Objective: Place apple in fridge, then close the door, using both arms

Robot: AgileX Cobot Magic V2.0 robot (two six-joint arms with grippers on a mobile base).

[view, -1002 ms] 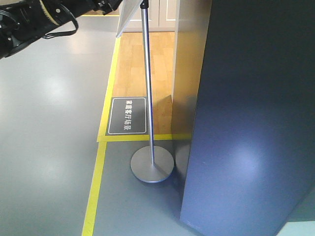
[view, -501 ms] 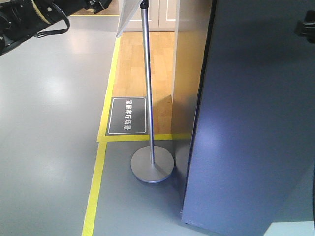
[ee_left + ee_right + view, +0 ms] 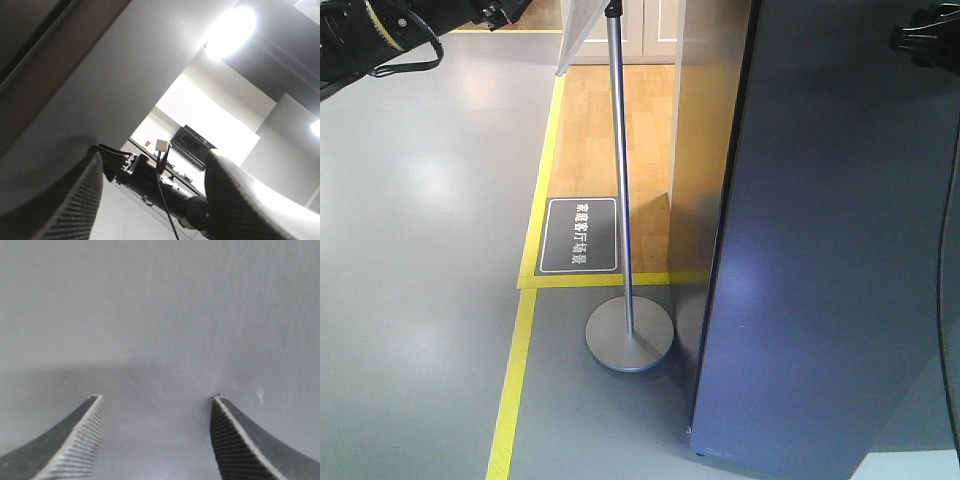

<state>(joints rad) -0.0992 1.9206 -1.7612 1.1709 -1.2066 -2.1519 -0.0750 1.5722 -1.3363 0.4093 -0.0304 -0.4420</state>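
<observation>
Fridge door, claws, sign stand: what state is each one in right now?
Tall dark-grey fridge door: nearly closed or closed, its seam with the body is hard to judge.
Right claw: open, empty, fingertips at a plain grey surface.
Left claw: open, empty, raised away from the door.
Silver pole sign stand: upright on its round base.
Apple: not in view.

The door is cut off at the top, right and bottom edges of the front view. Only a dark sliver of the right arm is seen at the upper right corner. The apple is nowhere to be seen.
</observation>
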